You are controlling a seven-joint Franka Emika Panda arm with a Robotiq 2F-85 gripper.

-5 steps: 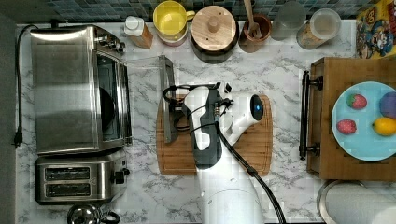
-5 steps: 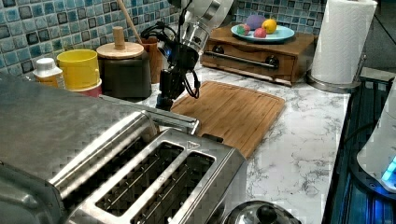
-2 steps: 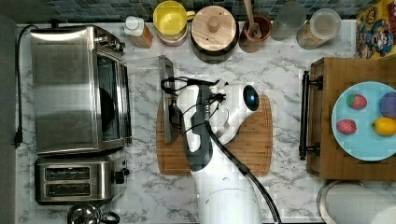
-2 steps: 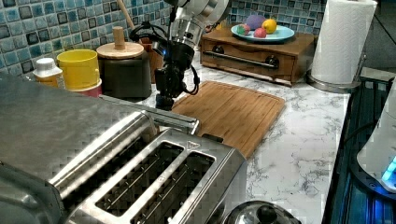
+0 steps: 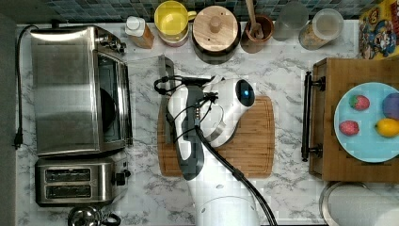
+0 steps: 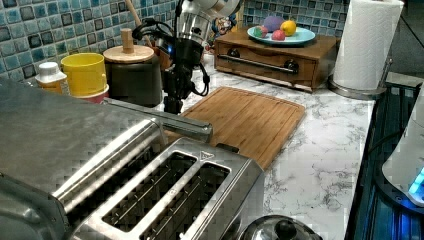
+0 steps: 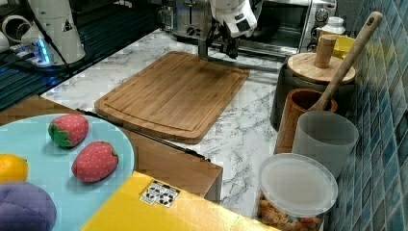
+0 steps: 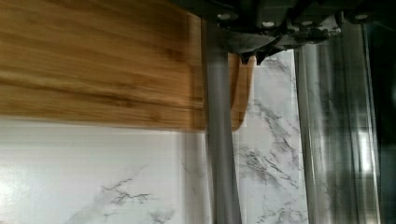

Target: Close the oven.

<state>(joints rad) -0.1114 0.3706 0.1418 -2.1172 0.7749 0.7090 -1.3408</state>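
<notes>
The oven (image 5: 77, 89) stands at the top view's left, a big steel box with knobs at its far end. Its glass door (image 5: 143, 101) is open over the counter, tilted slightly up from flat. The steel bar handle (image 5: 163, 70) runs along the door's outer edge, at the cutting board's rim. My gripper (image 6: 173, 104) points down right at that handle (image 6: 167, 119). In the wrist view the fingertips (image 8: 246, 57) sit close together, shut on nothing, in the gap between the handle bar (image 8: 219, 140) and the door frame (image 8: 327, 140). The right view shows the gripper (image 7: 226, 48) low by the bar.
A wooden cutting board (image 5: 244, 136) lies under the arm. A two-slot toaster (image 5: 70, 181) sits beside the oven. Jars, a yellow cup (image 5: 171, 19) and a utensil holder line the tiled wall. A wooden box (image 5: 329, 122) carries a plate of toy fruit.
The wrist has swung toward the top view's left, and the gripper has risen a little. The door has begun to lift.
</notes>
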